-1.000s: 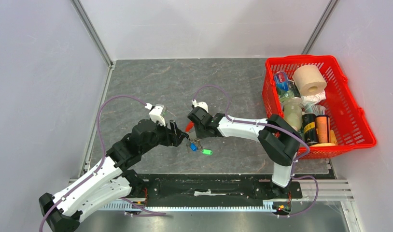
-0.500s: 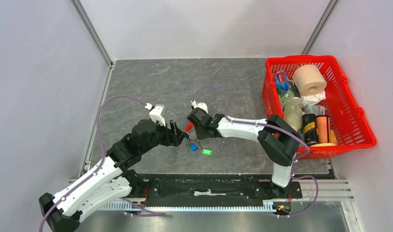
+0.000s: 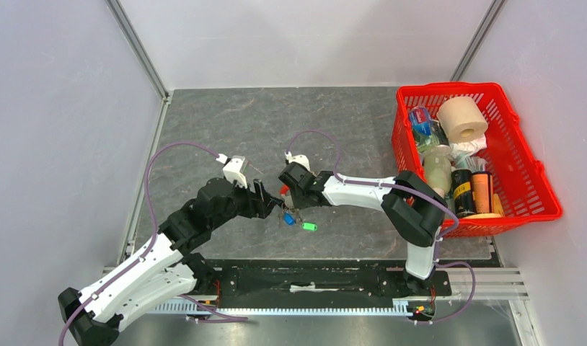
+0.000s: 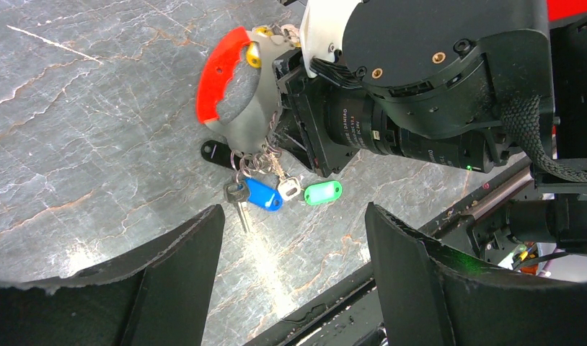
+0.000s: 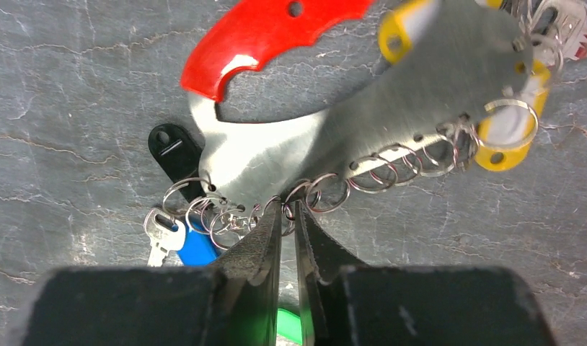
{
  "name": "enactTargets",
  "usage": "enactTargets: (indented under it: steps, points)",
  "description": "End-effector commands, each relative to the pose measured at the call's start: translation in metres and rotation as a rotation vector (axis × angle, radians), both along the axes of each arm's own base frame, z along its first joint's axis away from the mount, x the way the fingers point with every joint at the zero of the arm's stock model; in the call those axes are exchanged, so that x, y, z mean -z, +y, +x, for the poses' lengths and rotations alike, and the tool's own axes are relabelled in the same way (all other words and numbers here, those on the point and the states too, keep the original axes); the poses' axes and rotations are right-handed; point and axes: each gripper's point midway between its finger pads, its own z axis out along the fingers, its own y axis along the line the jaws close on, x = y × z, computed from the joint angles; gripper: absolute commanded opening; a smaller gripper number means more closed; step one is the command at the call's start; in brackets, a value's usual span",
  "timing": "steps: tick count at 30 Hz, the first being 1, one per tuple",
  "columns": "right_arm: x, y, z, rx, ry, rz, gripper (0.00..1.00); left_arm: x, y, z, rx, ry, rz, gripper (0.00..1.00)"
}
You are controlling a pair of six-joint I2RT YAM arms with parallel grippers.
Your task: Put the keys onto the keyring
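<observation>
Two arms meet over the grey table [image 3: 226, 130], and from where I stand the nearest thing is the left gripper [image 4: 294, 209], spread wide with nothing between its fingers. Just past it a green tag [image 4: 323, 192] lies on the stone. A blue tag [image 4: 264, 195] sits at its 9 o'clock, and the keys [image 4: 238, 194] are bunched beside that, all seemingly hanging from small rings. Those rings run along the edge of the keyring [image 5: 290, 137], a curved silver plate with a red grip [image 5: 276, 32]. The right gripper [image 5: 288, 216] is pinched nearly closed on one ring at the plate's 6 o'clock edge. A black tag [image 4: 217, 153] pokes out behind, and yellow tags [image 5: 514, 155] hang at 3 o'clock. I'd judge most keys already threaded, though I cannot tell whether any is loose. Far off at 2 o'clock sits a red basket [image 3: 449, 86].
</observation>
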Motion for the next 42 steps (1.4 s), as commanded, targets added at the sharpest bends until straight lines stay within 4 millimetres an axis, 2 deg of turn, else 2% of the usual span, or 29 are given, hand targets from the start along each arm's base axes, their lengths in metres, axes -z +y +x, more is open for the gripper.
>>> enactTargets:
  steps: [1, 4, 7, 15, 26, 33, 42]
  points:
    - [-0.007, 0.000, 0.007, 0.014, -0.041, -0.014, 0.15, -0.013, -0.004, 0.000, -0.002, -0.007, -0.041, 0.79]
    - [-0.009, -0.001, 0.008, 0.016, -0.045, -0.013, 0.09, -0.014, -0.005, 0.000, -0.001, -0.007, -0.044, 0.79]
    - [-0.010, 0.000, 0.008, 0.014, -0.046, -0.009, 0.00, -0.015, -0.004, -0.001, 0.000, -0.009, -0.047, 0.79]
    - [-0.031, 0.005, 0.005, -0.015, -0.056, 0.042, 0.00, -0.018, -0.002, -0.002, -0.005, -0.014, -0.052, 0.79]
    - [-0.094, 0.014, -0.020, -0.181, -0.057, 0.187, 0.00, -0.037, 0.006, -0.008, -0.010, -0.047, -0.074, 0.79]
    - [-0.122, 0.017, -0.050, -0.322, -0.032, 0.316, 0.00, -0.064, 0.008, -0.022, 0.030, -0.079, -0.137, 0.79]
    - [-0.183, 0.012, -0.088, -0.518, -0.065, 0.487, 0.00, -0.104, 0.006, -0.053, 0.139, -0.122, -0.277, 0.79]
